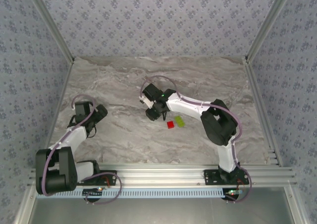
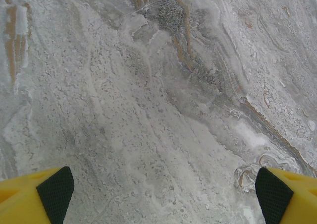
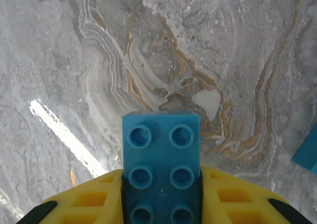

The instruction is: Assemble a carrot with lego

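Note:
My right gripper [image 3: 161, 179] is shut on a light blue lego brick [image 3: 161, 149], whose studded face points at the camera and which sticks out beyond the yellow fingers [image 3: 89, 199] above the marble tabletop. A corner of another light blue brick [image 3: 307, 155] shows at the right edge of the right wrist view. From above, the right gripper [image 1: 153, 114] hangs over the table's middle, with a red brick [image 1: 170, 124] and a yellow-green brick [image 1: 179, 121] lying just to its right. My left gripper [image 2: 163, 194] is open over bare marble, nothing between its pads [image 2: 55, 190]. An assembled carrot is out of view.
The marble table [image 1: 119, 80] is bounded by aluminium rails [image 1: 257, 100] and patterned walls. The left arm [image 1: 74, 132] sits folded at the near left; the right arm's elbow [image 1: 220, 122] stands at the right.

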Motion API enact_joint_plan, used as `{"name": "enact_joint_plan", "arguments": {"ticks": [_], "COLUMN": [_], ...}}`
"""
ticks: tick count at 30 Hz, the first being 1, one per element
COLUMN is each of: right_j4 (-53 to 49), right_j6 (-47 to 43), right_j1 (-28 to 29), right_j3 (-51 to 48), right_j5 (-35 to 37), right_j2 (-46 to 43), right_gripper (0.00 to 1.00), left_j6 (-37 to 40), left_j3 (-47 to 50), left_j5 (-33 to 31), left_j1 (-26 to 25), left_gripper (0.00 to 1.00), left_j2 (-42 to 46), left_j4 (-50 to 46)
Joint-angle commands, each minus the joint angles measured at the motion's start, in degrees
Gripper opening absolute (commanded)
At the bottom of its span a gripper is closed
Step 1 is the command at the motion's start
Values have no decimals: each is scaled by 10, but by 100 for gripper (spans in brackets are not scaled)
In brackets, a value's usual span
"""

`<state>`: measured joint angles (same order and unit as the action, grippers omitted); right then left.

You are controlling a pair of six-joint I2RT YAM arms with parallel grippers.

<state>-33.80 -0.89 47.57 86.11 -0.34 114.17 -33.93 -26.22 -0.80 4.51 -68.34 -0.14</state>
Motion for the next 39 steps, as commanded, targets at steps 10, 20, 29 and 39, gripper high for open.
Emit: {"name": "enact_joint_plan", "arguments": {"ticks": [10,20,29,39], "right_j4": [6,0,-34,-26], "right_j6": [4,-4,64,111], "right_j1": [-8,-18,-98,-127], "right_j3": [14,43,67,72], "right_j5": [9,-15,31,47], "right_j2": [12,-39,-60,42], "right_gripper": [45,67,68,67], "left_j6": [7,7,7,7], "left_j3": [-26,-25,-24,-25], "left_j5": [9,10,9,10], "left_j1": [6,6,6,6], "left_gripper": [97,97,97,97], "left_j2": [-10,-9,-6,-6], "left_j4": [4,4,4,4]}}
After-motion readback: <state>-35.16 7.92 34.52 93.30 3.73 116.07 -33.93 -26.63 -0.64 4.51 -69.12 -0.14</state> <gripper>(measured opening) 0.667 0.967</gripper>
